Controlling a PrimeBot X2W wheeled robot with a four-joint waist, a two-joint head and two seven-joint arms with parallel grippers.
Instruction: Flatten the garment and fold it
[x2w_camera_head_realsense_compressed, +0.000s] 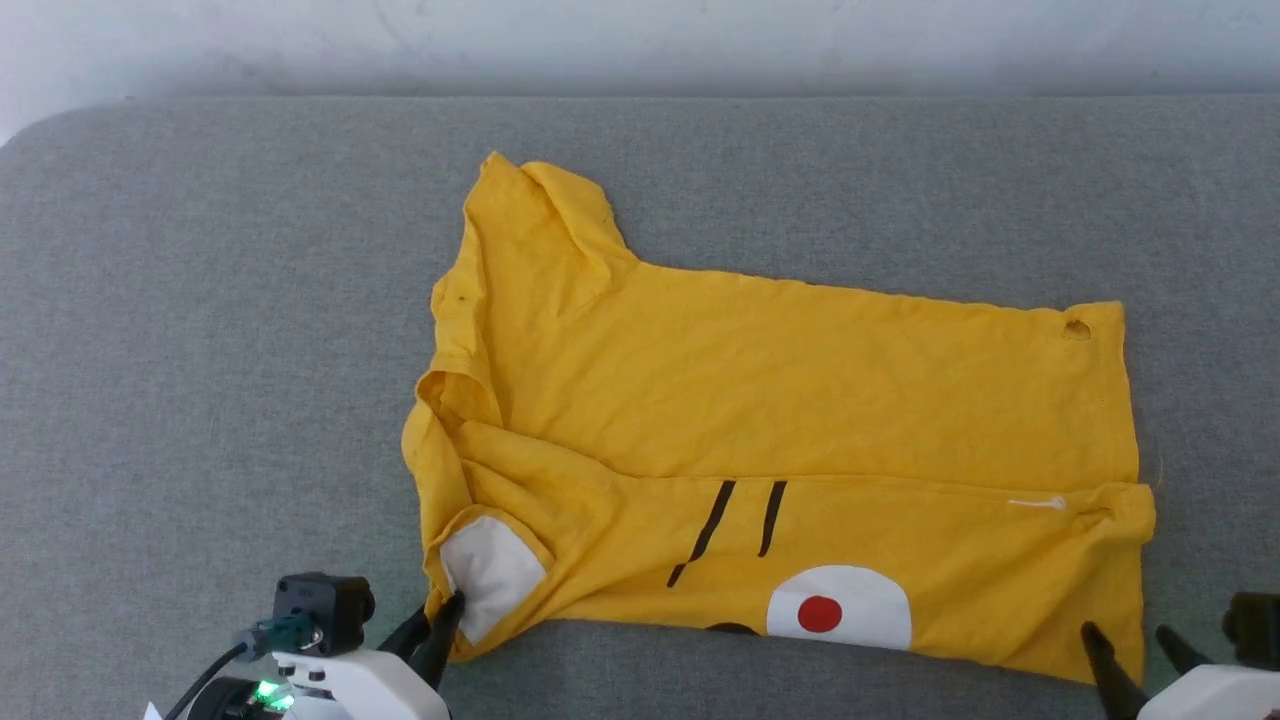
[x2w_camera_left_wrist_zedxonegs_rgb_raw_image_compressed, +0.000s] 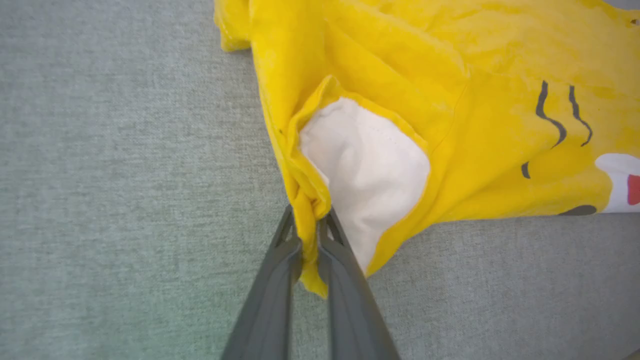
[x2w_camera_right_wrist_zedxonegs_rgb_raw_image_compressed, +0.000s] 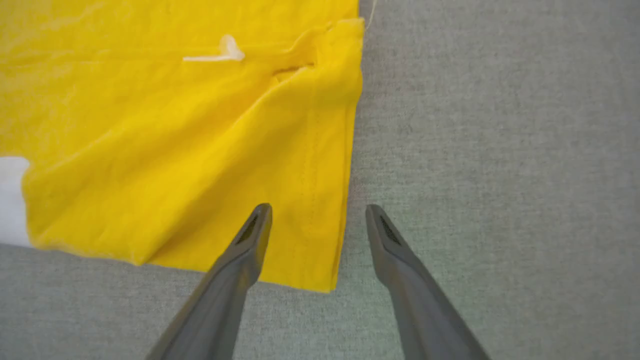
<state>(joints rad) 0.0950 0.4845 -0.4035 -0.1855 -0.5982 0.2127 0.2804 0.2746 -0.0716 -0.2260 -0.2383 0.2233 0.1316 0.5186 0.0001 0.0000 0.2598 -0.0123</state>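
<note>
Limp, light yellow T-shirt (x2w_camera_head_realsense_compressed: 780, 420) lies half-folded on a grey pad (x2w_camera_head_realsense_compressed: 200, 300); left gripper (x2w_camera_left_wrist_zedxonegs_rgb_raw_image_compressed: 308, 220) pinches its sleeve edge, right gripper (x2w_camera_right_wrist_zedxonegs_rgb_raw_image_compressed: 318, 210) gapes astride its hem corner, likely the next hold.

Yellow garment (x2w_camera_head_realsense_compressed: 800, 400) partly folded, lying flat.

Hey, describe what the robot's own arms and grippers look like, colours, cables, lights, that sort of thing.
The left gripper and right gripper each have two long dark grey fingers tapering to slim tips. Both wrists are glossy white. The left wrist carries a boxy black camera, a teal plug with a black cable, and a green light. A dark block sits by the right wrist.
</note>
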